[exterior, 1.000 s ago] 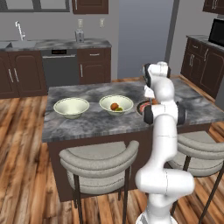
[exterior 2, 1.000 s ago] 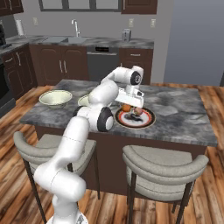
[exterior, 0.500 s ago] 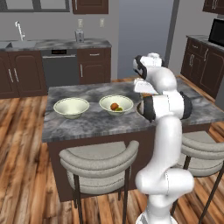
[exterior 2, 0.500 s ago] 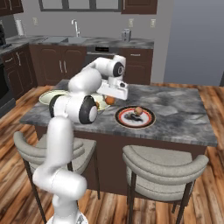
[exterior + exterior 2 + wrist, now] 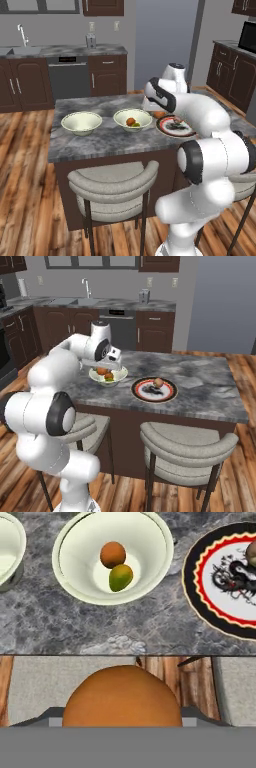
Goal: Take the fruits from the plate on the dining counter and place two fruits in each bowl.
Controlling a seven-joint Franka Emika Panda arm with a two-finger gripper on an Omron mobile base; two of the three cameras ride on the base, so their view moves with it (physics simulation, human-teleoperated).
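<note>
My gripper is shut on a round orange fruit that hides most of its fingers. It hangs above the dining counter, between the nearer cream bowl and the plate. That bowl holds an orange fruit and a yellow-green one. The other bowl stands further left and looks empty. One brownish fruit lies on the red-ringed plate. From the left base the gripper sits just right of the filled bowl.
Two padded stools stand against the counter's near side. The sink and faucet are on the back counter. The stone top stretches bare to the right of the plate.
The arm has swung left from over the plate to the edge of the filled bowl, carrying the orange fruit. The bowls and plate have stayed put.
</note>
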